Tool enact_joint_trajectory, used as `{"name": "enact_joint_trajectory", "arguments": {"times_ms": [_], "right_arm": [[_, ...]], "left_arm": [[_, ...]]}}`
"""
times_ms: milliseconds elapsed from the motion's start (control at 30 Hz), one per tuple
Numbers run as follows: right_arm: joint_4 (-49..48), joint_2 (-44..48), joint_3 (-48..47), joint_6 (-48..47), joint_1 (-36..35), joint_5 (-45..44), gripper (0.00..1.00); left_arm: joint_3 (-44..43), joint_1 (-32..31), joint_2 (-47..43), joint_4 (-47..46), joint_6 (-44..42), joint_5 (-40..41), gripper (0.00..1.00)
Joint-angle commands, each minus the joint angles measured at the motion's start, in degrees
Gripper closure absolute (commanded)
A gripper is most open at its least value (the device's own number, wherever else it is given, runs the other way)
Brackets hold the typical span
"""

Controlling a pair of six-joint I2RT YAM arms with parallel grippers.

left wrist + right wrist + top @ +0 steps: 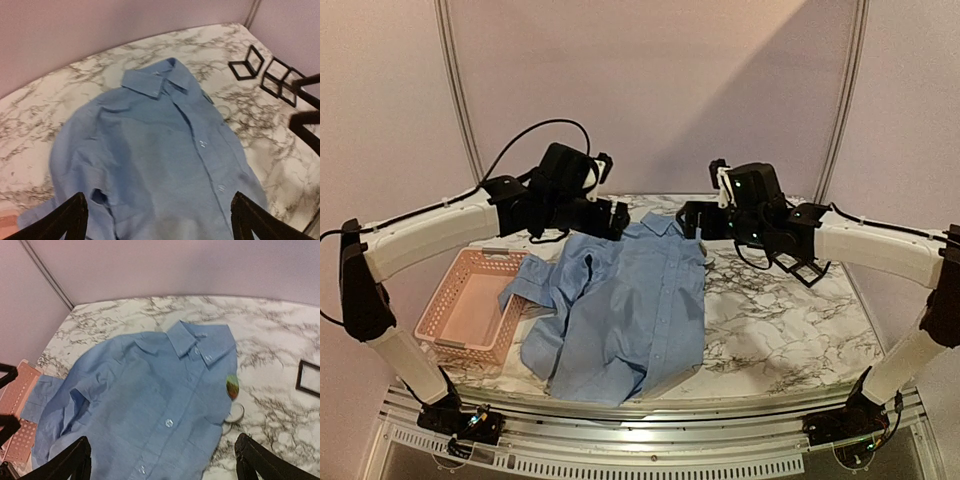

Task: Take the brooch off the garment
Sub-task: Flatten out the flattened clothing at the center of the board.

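The garment (620, 310), a light blue buttoned shirt, lies spread face up on the middle of the table, collar at the far end and hem at the near edge; one sleeve reaches left to the rim of the pink basket (442, 300). Both grippers hang above the collar end, clear of the cloth: the left gripper (618, 220) just left of the collar, the right gripper (686, 220) just right of it. From each wrist camera the shirt fills the space below and between the fingers; the left gripper (160, 225) stands spread wide with nothing in it, and the right gripper (162, 462) is likewise released and bare. The brooch (232, 386) shows only as a small blurred green-and-orange spot on the shirt's right edge, below the collar and well apart from either gripper; a pale ring (235, 412) lies on the table just beside it.

The table (790, 320) is white marble-patterned with grey veins, with a metal rail along its near edge; black square frames (246, 62) lie on it at the far right; pale lilac walls close the room behind.

Both arms rise from the near corners, bend outward at the elbows, and reach inward so that the wrists nearly face one another over the far end.
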State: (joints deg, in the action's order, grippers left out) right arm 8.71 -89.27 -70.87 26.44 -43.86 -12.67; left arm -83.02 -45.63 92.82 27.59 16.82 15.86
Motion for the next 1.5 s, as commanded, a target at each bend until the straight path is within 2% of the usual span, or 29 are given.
{"name": "enact_joint_trajectory", "arguments": {"times_ms": [0,133,233,433,533,633,733,967,1167,1300,1400,1467], "right_arm": [[3.3,4.9,10.0,8.8,1.9,-1.0,0.01],[2.9,10.0,17.4,12.8,2.8,-1.8,0.01],[1.2,13.6,22.1,15.6,3.0,-2.1,0.01],[-1.9,17.7,27.9,19.3,3.0,-2.2,0.01],[-3.0,19.4,29.8,20.4,3.0,-2.6,0.01],[-3.9,20.6,31.5,21.0,3.0,-3.3,0.01],[-3.1,20.9,31.5,20.7,3.0,-3.9,0.01],[-3.6,21.0,31.7,20.3,3.0,-4.3,0.01],[-4.5,21.5,33.1,21.3,3.0,-4.0,0.01],[-4.0,21.6,33.3,21.6,3.0,-4.1,0.01],[-3.6,22.0,33.5,21.7,3.0,-4.5,0.01],[-3.4,22.4,33.8,21.8,3.0,-4.9,0.01]], "left_arm": [[6.2,-7.4,0.8,-3.2,10.1,-2.3,0.00],[11.7,-12.7,0.8,-8.6,17.3,-2.7,0.00],[12.1,-16.2,3.5,-10.1,19.7,-2.5,0.01],[6.7,-21.5,11.5,-6.5,19.7,2.7,0.00],[3.4,-24.9,14.6,-5.5,17.3,8.4,0.00],[-3.7,-27.6,20.1,0.1,15.3,15.0,0.01],[-8.2,-28.4,24.6,3.8,13.8,18.4,0.00],[-12.6,-28.6,31.9,7.2,13.5,18.4,0.00],[-12.3,-28.5,32.4,7.2,15.9,17.2,0.00],[-11.1,-27.8,32.7,7.1,16.9,15.8,0.16],[-9.7,-27.0,32.2,6.6,17.7,13.9,0.51],[-8.6,-26.8,31.3,5.8,17.8,13.6,0.69]]}}
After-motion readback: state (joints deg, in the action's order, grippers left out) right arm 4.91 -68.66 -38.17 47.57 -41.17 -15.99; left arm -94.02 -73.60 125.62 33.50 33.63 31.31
